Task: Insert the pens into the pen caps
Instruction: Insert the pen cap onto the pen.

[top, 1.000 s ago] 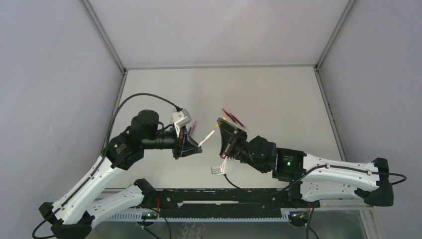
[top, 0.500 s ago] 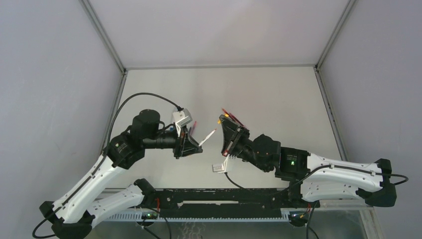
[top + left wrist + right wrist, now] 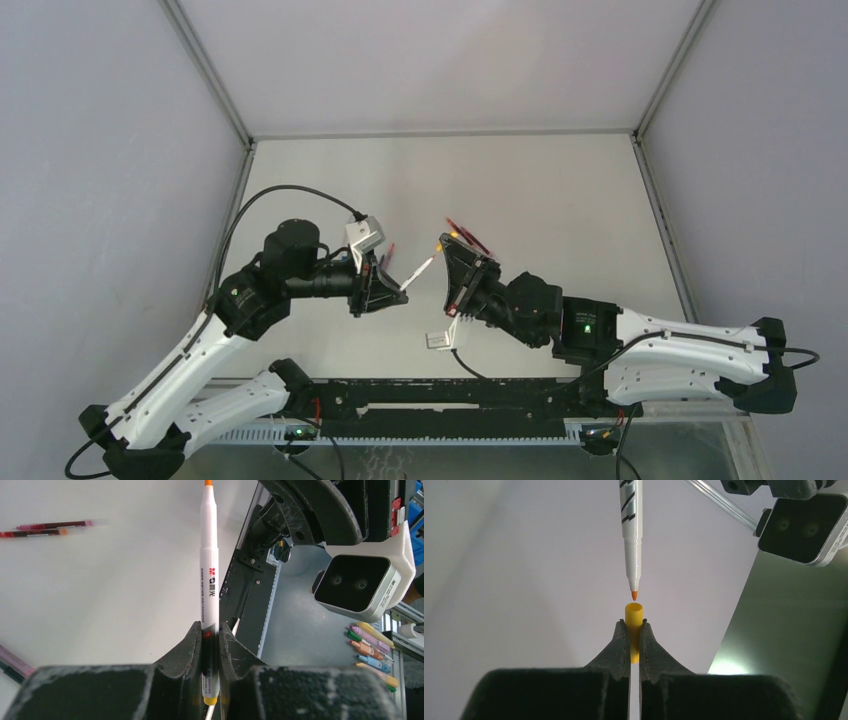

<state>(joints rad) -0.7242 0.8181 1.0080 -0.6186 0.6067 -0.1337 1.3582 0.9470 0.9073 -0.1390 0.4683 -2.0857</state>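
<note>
Left gripper: the left gripper (image 3: 210, 630) is clenched on the lower barrel of a pen (image 3: 209, 570), leaving most of its length free to point forward.
Right gripper: the right gripper (image 3: 634, 630) is pinched tight on a cap (image 3: 634, 614), gripping its closed end so the open mouth sticks out past the fingers.
Why held so: the two arms face each other with pen and cap on nearly one line, so a straight push should seat the pen.
Gap: the tip (image 3: 634, 595) sits just off the cap's mouth, near it but not touching.
Where: both are held in the air between the arms, over the middle of the table (image 3: 560, 190).
Pen look: slim white barrel with a small red-and-black logo and grey print, narrowing to a fine orange point, with a yellow-orange plug at the back end.
Cap look: short, plain yellow tube, and the colour suits this pen.
Spare pens: a reddish pair (image 3: 47, 529) lies on the table well clear of the grippers.
Step, as I judge it: final lining-up before pushing in; a small sideways error would catch the tip on the rim.
</note>
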